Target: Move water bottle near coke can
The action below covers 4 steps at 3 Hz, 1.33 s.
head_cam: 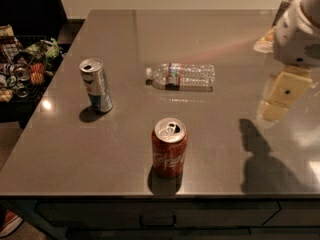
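Observation:
The water bottle (182,76) lies on its side in the middle of the grey table (225,29), white cap pointing left. The coke can (169,148) stands upright near the front edge, in front of the bottle and apart from it. My gripper (281,98) hangs above the table's right side, to the right of the bottle and well clear of it, with nothing in it. It casts a shadow on the table at the front right.
A slim silver-and-blue can (96,85) stands upright at the left of the table. A rack of snack packets (22,64) sits beyond the left edge. A pale part of my gripper shows at the back right.

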Available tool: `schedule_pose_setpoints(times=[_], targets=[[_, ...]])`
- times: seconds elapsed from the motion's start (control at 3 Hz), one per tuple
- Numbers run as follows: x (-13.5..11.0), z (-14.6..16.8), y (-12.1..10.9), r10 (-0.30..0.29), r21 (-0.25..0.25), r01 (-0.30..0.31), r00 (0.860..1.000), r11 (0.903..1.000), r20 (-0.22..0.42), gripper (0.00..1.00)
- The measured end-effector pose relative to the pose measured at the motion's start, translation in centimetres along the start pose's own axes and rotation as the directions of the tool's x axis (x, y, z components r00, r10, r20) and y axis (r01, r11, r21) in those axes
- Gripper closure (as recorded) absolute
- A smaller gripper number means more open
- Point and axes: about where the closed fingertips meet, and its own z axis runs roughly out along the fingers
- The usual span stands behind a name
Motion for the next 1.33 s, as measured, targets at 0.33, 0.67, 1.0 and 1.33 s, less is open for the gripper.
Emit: schedule_pose_setpoints(times=[0.33, 0.67, 1.0, 1.33], targets=[[-2.3, 2.1, -1.7, -0.028, -0.023, 0.029, 0.999, 0.9993, 0.032, 0.00], [-3.7, 4.9, -3.8, -0.040, -0.055, 0.043, 0.998, 0.9976, 0.045, 0.00], [-4.7, 7.4, -5.5, -0.043, -0.081, 0.047, 0.997, 0.9956, 0.057, 0.00], [-5.7, 10.1, -7.0, -0.040, -0.118, 0.048, 0.997, 0.9919, 0.073, 0.00]])
